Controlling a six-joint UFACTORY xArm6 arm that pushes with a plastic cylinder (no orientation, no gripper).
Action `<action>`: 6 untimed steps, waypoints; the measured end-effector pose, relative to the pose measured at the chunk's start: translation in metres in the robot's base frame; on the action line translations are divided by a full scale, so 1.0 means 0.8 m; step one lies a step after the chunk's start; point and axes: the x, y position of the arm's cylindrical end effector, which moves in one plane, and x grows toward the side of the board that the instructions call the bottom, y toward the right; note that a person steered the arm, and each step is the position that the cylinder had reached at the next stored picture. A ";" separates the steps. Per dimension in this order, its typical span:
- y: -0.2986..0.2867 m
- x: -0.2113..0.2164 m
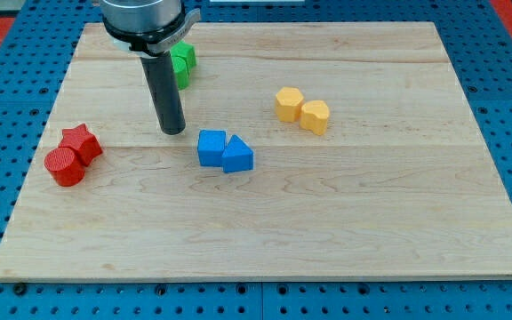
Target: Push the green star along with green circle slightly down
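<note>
A green block [183, 63] shows at the view's upper left, partly hidden behind my rod; it is the green circle. My tip [172, 131] rests on the board below the green block, a clear gap away, and to the left of the blue blocks.
A blue cube [211, 148] and a blue triangle [237, 156] touch each other mid-board. Two yellow blocks [289, 104] [315, 116] sit side by side at the right. A red star [81, 142] and a red circle [64, 166] sit at the left near the wooden board's edge [25, 200].
</note>
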 end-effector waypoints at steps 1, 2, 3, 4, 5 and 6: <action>0.000 0.000; 0.000 0.000; 0.005 0.000; 0.021 0.000; 0.047 -0.006; 0.054 -0.014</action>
